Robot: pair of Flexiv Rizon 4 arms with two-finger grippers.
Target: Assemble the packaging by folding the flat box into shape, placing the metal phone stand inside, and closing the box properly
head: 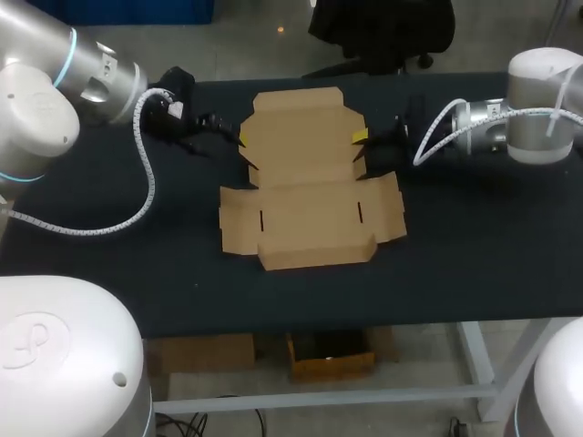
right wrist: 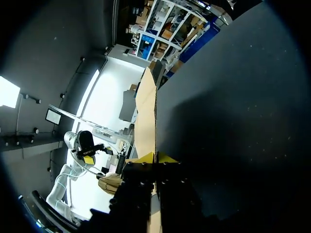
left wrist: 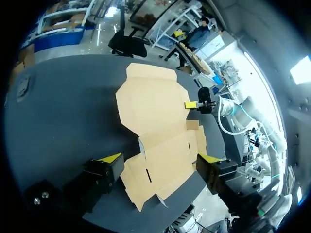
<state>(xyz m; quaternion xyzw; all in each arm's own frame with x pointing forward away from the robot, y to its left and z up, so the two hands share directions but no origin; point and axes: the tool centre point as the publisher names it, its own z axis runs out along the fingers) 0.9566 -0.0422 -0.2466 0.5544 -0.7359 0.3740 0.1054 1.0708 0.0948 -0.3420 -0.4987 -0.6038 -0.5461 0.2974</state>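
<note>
- On the black counter (head: pixel 474 255) lies the flat brown cardboard box (head: pixel 310 196), unfolded.
- The left jaws stand wide apart, the box between and ahead of them.
- The right jaws are clamped on its opposite edge.

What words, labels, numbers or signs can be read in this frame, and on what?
None can be read.
The flat box is plain brown cardboard, with no print in any view.
The table top bears no label.
Neither the left pincer nor the right pincer shows a readable marking.
</note>
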